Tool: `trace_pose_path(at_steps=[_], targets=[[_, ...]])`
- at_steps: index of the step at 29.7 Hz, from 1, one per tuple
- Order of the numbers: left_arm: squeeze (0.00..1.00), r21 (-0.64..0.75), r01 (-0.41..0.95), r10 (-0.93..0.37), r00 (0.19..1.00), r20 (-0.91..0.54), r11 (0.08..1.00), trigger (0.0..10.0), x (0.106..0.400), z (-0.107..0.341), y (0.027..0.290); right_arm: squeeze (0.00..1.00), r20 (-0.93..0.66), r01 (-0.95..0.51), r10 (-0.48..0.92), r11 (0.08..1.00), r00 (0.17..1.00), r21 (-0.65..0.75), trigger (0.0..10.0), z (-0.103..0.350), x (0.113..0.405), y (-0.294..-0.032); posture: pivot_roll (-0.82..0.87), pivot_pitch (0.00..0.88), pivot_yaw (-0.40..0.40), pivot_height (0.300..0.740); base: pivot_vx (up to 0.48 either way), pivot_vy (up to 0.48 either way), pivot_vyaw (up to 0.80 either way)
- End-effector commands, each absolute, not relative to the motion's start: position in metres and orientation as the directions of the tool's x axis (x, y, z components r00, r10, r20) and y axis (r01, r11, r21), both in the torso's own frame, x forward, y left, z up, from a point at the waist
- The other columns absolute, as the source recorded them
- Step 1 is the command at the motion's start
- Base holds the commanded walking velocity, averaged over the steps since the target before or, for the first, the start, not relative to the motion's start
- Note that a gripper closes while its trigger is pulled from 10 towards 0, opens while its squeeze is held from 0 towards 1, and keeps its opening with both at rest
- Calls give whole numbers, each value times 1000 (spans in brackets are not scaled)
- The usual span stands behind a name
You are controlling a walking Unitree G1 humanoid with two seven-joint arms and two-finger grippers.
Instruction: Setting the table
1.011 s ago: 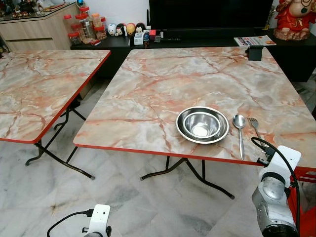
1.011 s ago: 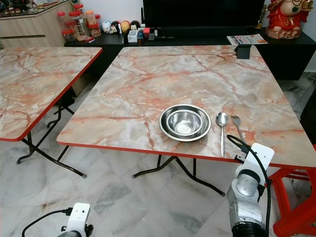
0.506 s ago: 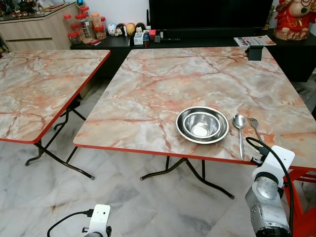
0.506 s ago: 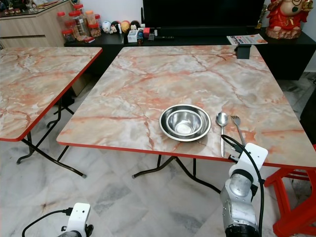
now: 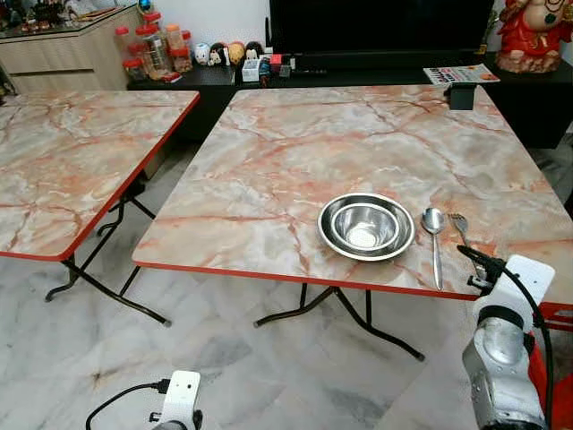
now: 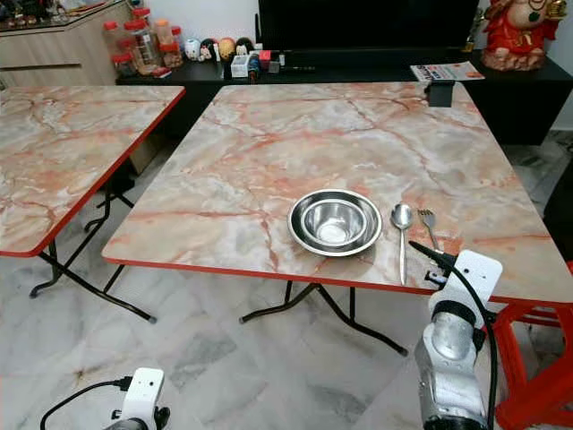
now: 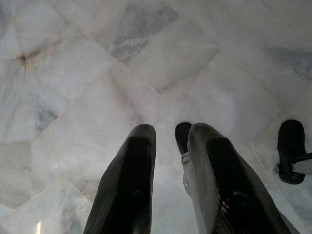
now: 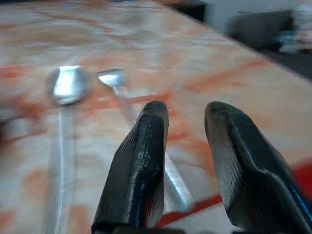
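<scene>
A steel bowl [image 5: 367, 226] sits inside a shallow steel plate near the front edge of the marble-patterned table [image 5: 295, 152]. To its right lie a spoon [image 5: 434, 240] and a fork [image 5: 459, 224], side by side. My right arm [image 5: 503, 345] is raised at the table's front right edge. In the right wrist view my right gripper [image 8: 186, 109] hovers low over the fork's handle [image 8: 127, 109], open and empty, with the spoon [image 8: 66, 85] beside it. My left gripper [image 7: 171, 130] hangs over the floor, its fingers slightly apart.
A second marble table [image 5: 72, 161] stands to the left with a floor gap between. A small black box [image 5: 462, 95] is on the far right corner. A red stool [image 5: 560, 367] is beside my right arm. Jars [image 5: 152, 45] and clutter line the black cabinet behind.
My right wrist drifted a little left, then came back right and slightly up. The bowl, spoon and fork have stayed where they were.
</scene>
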State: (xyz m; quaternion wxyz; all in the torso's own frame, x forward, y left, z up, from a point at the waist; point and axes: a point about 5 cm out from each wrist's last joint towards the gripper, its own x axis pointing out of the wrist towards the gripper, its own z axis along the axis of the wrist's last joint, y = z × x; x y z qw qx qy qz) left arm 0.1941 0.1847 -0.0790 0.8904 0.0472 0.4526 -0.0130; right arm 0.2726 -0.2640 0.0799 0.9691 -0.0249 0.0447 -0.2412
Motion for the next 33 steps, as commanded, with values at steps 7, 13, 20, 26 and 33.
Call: trace_pose_path(at_steps=[7, 13, 20, 26, 33], targets=[[0, 76, 73, 19, 586, -810, 994, 10000, 195, -78, 188, 0, -75, 222, -225, 974, 972, -41, 10000, 75, 263, -271, -119, 0, 79, 740, 0, 0, 0], [0, 79, 76, 20, 584, -811, 994, 10000, 194, -79, 189, 1000, -70, 236, -239, 970, 968, -49, 10000, 73, 254, -290, -120, 0, 83, 740, 0, 0, 0], [0, 78, 83, 14, 585, -811, 994, 10000, 195, -78, 188, 145, -75, 221, -224, 974, 972, -45, 10000, 71, 245, -310, -125, 0, 87, 740, 0, 0, 0], [0, 76, 80, 15, 586, -810, 994, 10000, 195, -78, 187, 604, -73, 153, -153, 988, 985, -6, 10000, 70, 247, -308, -123, 0, 82, 740, 0, 0, 0], [0, 73, 76, 15, 586, -810, 994, 10000, 194, -79, 187, 0, -71, 44, -41, 998, 997, 51, 10000, 66, 249, -298, -118, 0, 77, 740, 0, 0, 0]])
